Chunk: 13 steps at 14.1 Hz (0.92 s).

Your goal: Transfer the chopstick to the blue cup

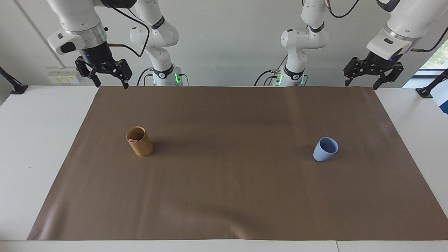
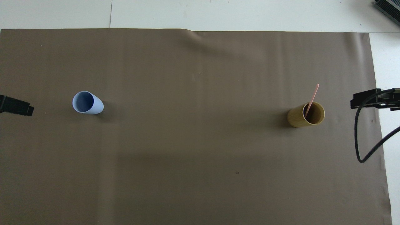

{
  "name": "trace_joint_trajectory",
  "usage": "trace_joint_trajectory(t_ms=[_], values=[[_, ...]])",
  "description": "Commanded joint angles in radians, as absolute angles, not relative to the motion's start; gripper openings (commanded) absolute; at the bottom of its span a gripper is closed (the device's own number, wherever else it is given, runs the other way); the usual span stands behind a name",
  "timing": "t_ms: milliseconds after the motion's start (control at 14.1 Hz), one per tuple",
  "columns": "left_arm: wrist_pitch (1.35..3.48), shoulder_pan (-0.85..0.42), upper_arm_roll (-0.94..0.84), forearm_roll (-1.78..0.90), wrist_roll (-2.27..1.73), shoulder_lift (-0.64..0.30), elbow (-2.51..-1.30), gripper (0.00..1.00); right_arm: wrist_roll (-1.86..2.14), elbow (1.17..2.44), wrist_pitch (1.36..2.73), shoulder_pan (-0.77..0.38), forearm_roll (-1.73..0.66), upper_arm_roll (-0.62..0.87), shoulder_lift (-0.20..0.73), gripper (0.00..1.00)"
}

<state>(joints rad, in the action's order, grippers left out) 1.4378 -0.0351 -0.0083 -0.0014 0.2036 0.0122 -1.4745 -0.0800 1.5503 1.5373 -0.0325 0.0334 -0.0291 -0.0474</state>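
Nearest is the right gripper (image 1: 109, 79), spread and empty, raised over the mat edge; chopstick (image 2: 312, 98) leans in tan cup (image 1: 139, 141). Left gripper (image 1: 362, 79) spread, waiting.

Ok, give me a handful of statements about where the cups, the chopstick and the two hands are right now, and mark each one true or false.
1. The pink chopstick stands in the bamboo cup. True.
2. The blue cup already holds a chopstick. False: it is empty.
3. The right hand is shut on the chopstick. False: it is open, holds nothing, and hangs over the mat's edge nearest the robots.
4. The left hand is open and holds nothing. True.
5. The two cups touch each other. False: the bamboo cup is toward the right arm's end, the blue cup toward the left arm's end.
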Motion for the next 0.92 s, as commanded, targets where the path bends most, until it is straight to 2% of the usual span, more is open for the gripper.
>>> trace_joint_trajectory(t_ms=[0,425,850], values=[[1.469,-0.038,-0.006,0.012,0.202,0.028,-1.494,1.0,-0.091,1.582,1.54,-0.023,0.012,-0.025,-0.075,1.0],[1.52,-0.038,-0.005,-0.011,0.195,0.025,-1.528,1.0,-0.089,1.583,1.537,-0.023,0.014,-0.025,-0.075,1.0],[1.741,-0.037,-0.005,-0.012,0.204,0.009,-1.69,1.0,-0.089,1.583,1.539,-0.023,0.012,-0.025,-0.075,1.0]])
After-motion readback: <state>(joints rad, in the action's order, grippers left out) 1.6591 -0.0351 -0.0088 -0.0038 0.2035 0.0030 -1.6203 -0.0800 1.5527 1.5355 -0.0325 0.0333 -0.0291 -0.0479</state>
